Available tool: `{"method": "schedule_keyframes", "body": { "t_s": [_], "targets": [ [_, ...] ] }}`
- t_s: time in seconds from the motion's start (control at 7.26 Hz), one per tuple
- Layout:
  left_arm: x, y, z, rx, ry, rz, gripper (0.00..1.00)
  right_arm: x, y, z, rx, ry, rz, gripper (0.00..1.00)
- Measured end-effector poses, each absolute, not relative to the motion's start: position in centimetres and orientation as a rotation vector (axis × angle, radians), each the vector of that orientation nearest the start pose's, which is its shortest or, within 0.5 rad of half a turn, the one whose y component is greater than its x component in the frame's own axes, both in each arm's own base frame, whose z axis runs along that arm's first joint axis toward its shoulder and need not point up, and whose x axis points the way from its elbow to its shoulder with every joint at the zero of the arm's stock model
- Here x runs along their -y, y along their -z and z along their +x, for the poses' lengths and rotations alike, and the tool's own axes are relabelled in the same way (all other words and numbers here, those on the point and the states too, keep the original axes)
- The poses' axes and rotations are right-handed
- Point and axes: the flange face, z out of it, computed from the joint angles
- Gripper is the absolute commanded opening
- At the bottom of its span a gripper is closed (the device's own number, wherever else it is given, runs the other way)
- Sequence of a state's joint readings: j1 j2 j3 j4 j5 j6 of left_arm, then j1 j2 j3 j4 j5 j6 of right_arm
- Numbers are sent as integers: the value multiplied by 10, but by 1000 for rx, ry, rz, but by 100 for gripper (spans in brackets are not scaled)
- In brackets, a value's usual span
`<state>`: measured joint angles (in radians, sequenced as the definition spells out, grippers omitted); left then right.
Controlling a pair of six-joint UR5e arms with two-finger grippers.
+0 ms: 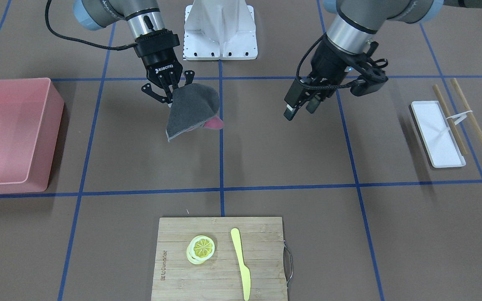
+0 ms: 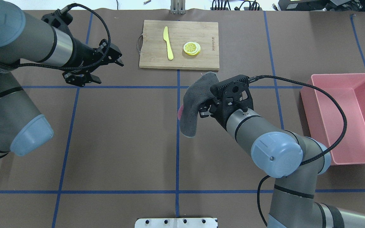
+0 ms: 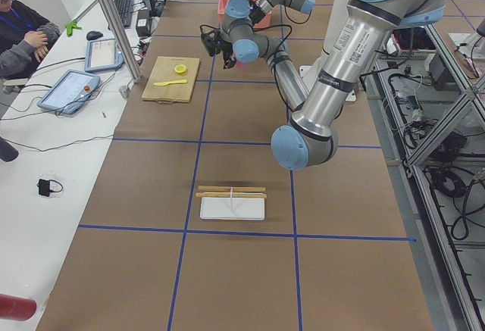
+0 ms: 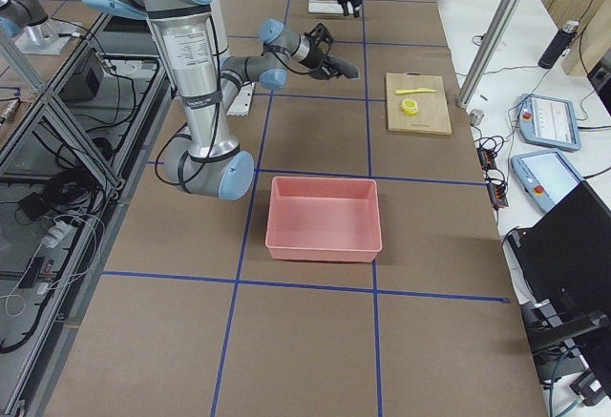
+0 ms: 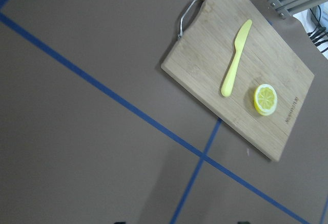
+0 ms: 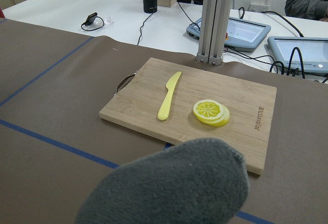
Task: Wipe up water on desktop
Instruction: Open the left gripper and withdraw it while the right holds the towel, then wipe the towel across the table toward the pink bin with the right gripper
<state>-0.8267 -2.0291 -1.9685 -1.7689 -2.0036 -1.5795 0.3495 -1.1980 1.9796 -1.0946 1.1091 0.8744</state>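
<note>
**Cloth in hand over the desktop, no water in sight**

Your right gripper (image 1: 169, 97) is clamped on one edge of the grey cloth (image 1: 191, 109), which seems to hang clear of the middle of the desktop (image 1: 291, 159). The left gripper (image 1: 298, 112) hovers nearby with its fingers apart and nothing between them. The main risk is wiping the wrong spot, because you cannot make out any water on the brown surface in any view. The pinch is only on the cloth's edge, so pressing and dragging could pull it loose or bunch it up. A long forward stroke could carry it onto the cutting board (image 2: 179, 44) and knock the lemon slices (image 2: 192, 48) or the knife (image 2: 168, 42). The cloth fills the lower part of the right wrist view, hiding the fingers and the surface underneath. The left wrist view barely shows its own fingertips.
</note>
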Motion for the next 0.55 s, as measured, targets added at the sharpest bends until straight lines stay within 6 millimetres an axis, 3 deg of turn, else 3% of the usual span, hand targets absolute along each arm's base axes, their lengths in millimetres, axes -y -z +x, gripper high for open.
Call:
{"method": "schedule_keyframes", "body": {
  "t_s": [0.41,0.55],
  "targets": [
    [501,-279,287,-867,165,394,99,355,-219,-454,859,9,955,0],
    [507,-309,267,-740,27,470,99,355,-221,-454,855,10,953,0]
  ]
}}
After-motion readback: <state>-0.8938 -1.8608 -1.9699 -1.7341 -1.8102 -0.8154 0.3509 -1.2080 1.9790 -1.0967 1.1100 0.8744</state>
